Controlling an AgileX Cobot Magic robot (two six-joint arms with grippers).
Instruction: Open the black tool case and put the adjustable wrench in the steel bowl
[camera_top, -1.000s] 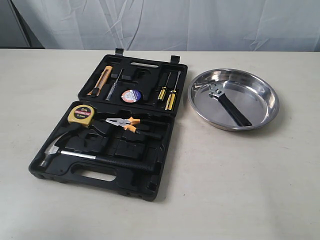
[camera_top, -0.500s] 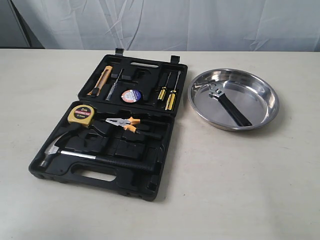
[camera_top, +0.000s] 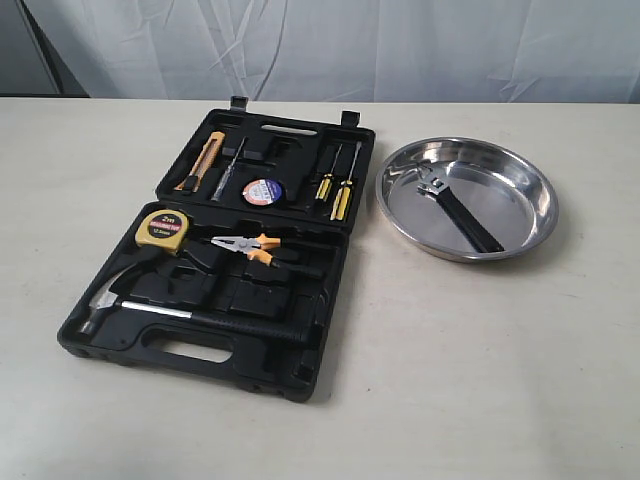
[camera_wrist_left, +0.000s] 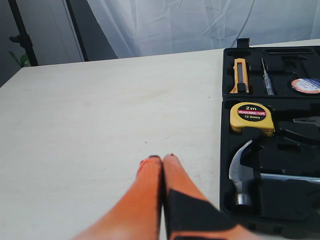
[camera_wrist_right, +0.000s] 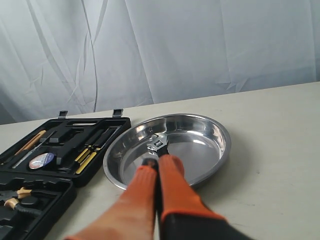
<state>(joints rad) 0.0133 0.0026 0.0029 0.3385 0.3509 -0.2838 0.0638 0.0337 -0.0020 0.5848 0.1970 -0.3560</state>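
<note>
The black tool case (camera_top: 300, 372) lies open on the table, left of centre, lid folded flat at the back. To its right sits the steel bowl (camera_top: 525, 205), and the adjustable wrench (camera_top: 458, 210) lies inside it, silver head toward the case. Neither gripper shows in the exterior view. In the left wrist view my left gripper (camera_wrist_left: 161, 159) is shut with nothing in it, above bare table beside the case (camera_wrist_left: 280, 205). My right gripper (camera_wrist_right: 159, 161) is shut and empty, short of the bowl (camera_wrist_right: 202, 142); its fingers hide the handle of the wrench (camera_wrist_right: 159, 143).
In the case lie a claw hammer (camera_top: 150, 305), a yellow tape measure (camera_top: 165, 228), orange-handled pliers (camera_top: 248, 245), two screwdrivers (camera_top: 335, 185), a utility knife (camera_top: 203, 160) and a tape roll (camera_top: 262, 192). A white curtain (camera_top: 400, 45) hangs behind the table.
</note>
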